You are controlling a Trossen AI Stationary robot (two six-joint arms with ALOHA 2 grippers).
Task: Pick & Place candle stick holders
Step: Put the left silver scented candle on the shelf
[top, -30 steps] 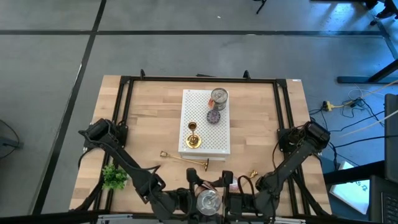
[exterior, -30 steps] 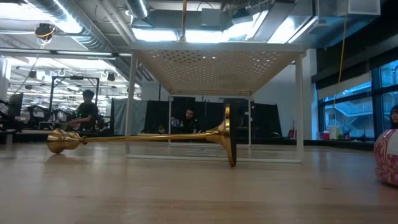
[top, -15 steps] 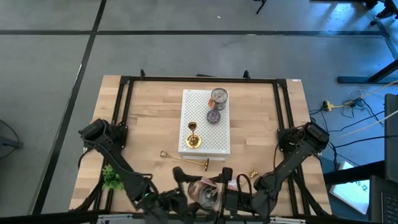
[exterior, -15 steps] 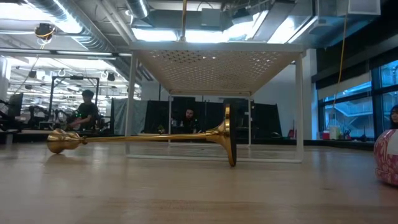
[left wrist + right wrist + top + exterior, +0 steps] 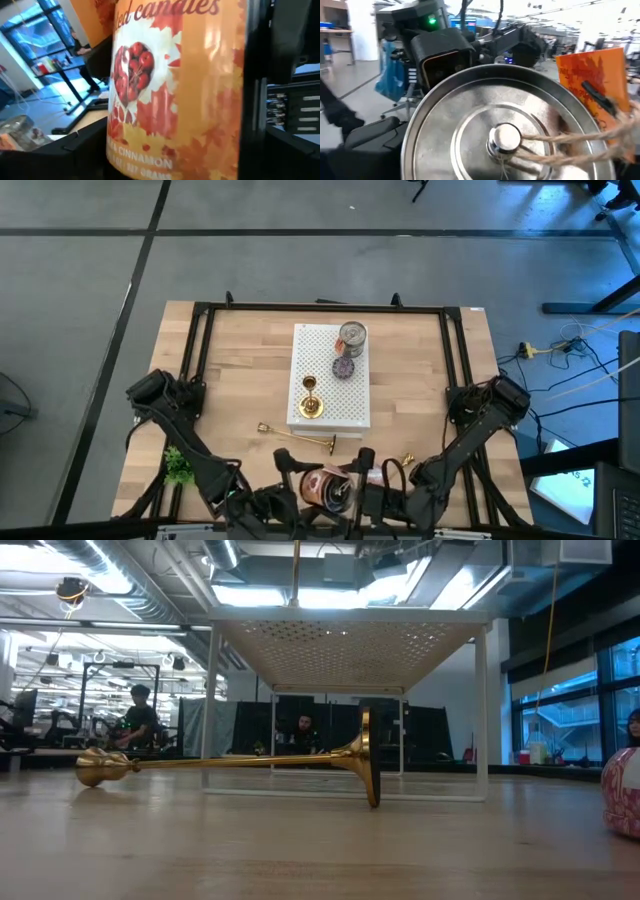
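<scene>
A short gold candle stick holder point(image 5: 312, 402) stands upright on the white perforated riser point(image 5: 330, 420). A long one point(image 5: 297, 437) lies on its side on the table before the riser, resting on its base rim and its cup end point(image 5: 100, 766). A small one point(image 5: 407, 458) lies near the right arm. At the near edge my left gripper point(image 5: 298, 480) and my right gripper point(image 5: 362, 480) face each other. An orange-labelled candle tin point(image 5: 325, 488) is up in the air between them. Its silver lid point(image 5: 505, 135) faces the right wrist camera. My left gripper holds the candle tin at its labelled side wall point(image 5: 165, 100). The tin fills the wrist view and hides where the fingers meet it. The gripper comes level from the table's left. The tin is clear of the table, tilted with its lid toward the right gripper.
On the riser's far end stand a silver tin point(image 5: 351, 337) and a purple disc point(image 5: 344, 367). A small green plant point(image 5: 180, 465) sits at the near left. A black frame point(image 5: 200, 330) runs around the table. People sit in the room behind.
My left gripper has turned and swung a little toward the table's left. The tin has turned too: its lid faced straight up, and now it tilts toward the right gripper with the orange label showing from above. The tin has also shifted slightly toward the far edge.
</scene>
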